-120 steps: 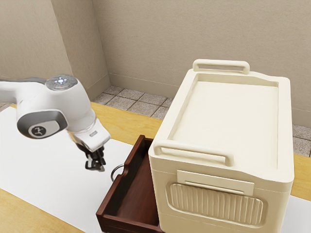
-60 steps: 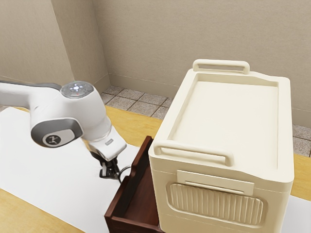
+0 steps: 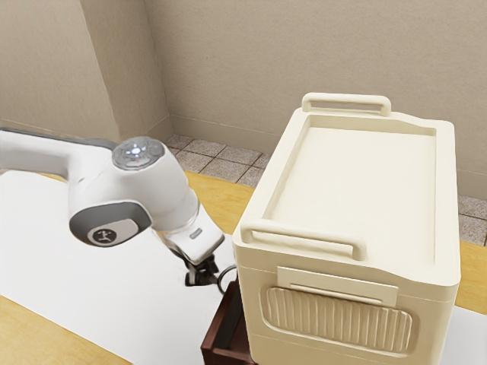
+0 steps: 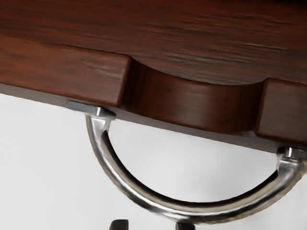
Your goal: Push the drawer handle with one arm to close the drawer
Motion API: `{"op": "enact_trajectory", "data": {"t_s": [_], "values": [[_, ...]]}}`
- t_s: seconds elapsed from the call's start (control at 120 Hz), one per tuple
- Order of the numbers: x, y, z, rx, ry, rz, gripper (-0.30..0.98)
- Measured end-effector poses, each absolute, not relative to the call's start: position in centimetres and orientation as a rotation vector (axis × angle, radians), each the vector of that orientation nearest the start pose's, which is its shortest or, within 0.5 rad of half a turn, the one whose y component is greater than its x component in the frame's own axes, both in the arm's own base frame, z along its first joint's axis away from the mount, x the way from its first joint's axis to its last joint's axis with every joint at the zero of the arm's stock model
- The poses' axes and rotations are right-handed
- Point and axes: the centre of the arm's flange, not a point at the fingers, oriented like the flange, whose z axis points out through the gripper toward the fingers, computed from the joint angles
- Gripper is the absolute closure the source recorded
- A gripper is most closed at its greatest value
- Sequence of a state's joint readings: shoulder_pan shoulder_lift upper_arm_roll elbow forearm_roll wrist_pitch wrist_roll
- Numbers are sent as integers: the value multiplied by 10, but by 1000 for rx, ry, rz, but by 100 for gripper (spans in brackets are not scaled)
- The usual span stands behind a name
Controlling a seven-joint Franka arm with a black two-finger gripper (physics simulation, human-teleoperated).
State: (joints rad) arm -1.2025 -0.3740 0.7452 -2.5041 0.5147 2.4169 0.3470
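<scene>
My gripper (image 3: 202, 274) is at the drawer's outer side, by the ring-shaped metal handle (image 3: 221, 280). The dark red-brown drawer (image 3: 215, 328) still sticks out a short way from the cream cabinet (image 3: 346, 198). In the wrist view the curved silver handle (image 4: 139, 195) stands out from the drawer's notched front wall (image 4: 62, 68). Two dark fingertips of the gripper (image 4: 152, 225) stand apart there, one meeting the outer curve of the handle, the other beside it. Nothing is clasped between them.
The cabinet has raised handles (image 3: 304, 239) on top and a ribbed panel (image 3: 338, 319) on its side. A white mat (image 3: 91, 296) lies on the yellow wooden table (image 3: 46, 338). Behind stand beige walls (image 3: 304, 46).
My arm has moved toward the exterior view's right and slightly down, reaching the handle. The drawer has slid a good part of the way into the cabinet.
</scene>
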Motion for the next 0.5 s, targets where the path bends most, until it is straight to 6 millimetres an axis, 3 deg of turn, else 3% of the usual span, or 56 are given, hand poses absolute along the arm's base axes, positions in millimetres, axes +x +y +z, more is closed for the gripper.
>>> {"op": "enact_trajectory", "data": {"t_s": [0.225, 0.342, 0.5], "values": [[399, -235, 395, -2474, 1704, -405, 63], [394, -255, 403, -2457, 1734, -480, 64], [393, -261, 409, -2443, 1751, -551, 63]]}}
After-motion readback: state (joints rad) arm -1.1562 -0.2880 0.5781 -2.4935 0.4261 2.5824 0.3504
